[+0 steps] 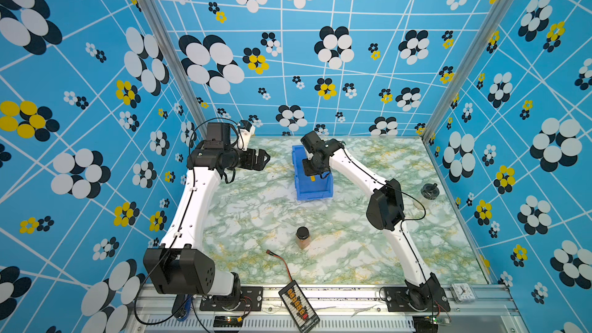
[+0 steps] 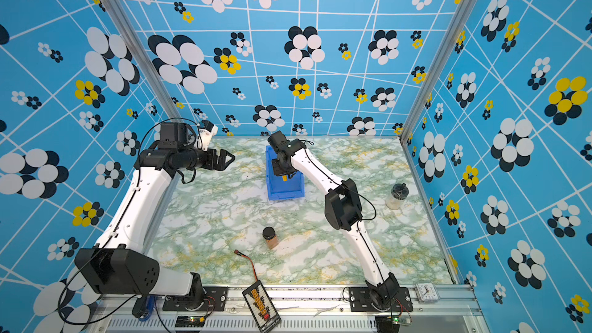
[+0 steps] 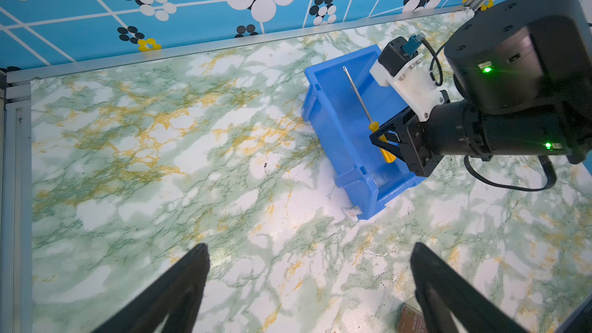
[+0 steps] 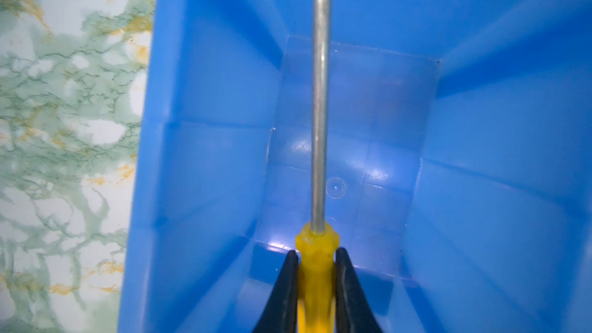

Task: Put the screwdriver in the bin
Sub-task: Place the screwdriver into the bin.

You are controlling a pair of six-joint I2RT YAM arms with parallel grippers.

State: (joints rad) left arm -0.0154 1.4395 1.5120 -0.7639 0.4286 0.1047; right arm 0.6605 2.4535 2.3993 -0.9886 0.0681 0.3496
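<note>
Gripping the screwdriver [image 4: 320, 123] by its ribbed yellow plastic handle, the right gripper [image 4: 315, 251] has its black tapered fingers closed tight on either side, just behind the collar where the thin grey metal shaft begins. The tool hangs over the open mouth of the bin [image 4: 217, 171], its shaft running lengthwise above the glossy floor toward the far wall; whether the tip touches that wall cannot be told.

The bin [image 1: 312, 192] is smooth bright blue plastic, rectangular, with tall sloping walls and a lower front lip. It stands toward the back of the marbled green, white and gold tabletop [image 1: 256, 219], clear of the patterned enclosure walls on every side.

The left gripper [image 1: 264, 156] hovers well apart to the bin's left, its fingers spread wide and holding nothing, with bare table between them.

Nearer the front rail, a dark-lidded spice jar [image 1: 302, 238] stands upright beside a red-and-black wire [image 1: 282, 262]. A clear jar [image 1: 427, 195] with a black lid sits near the right wall.
</note>
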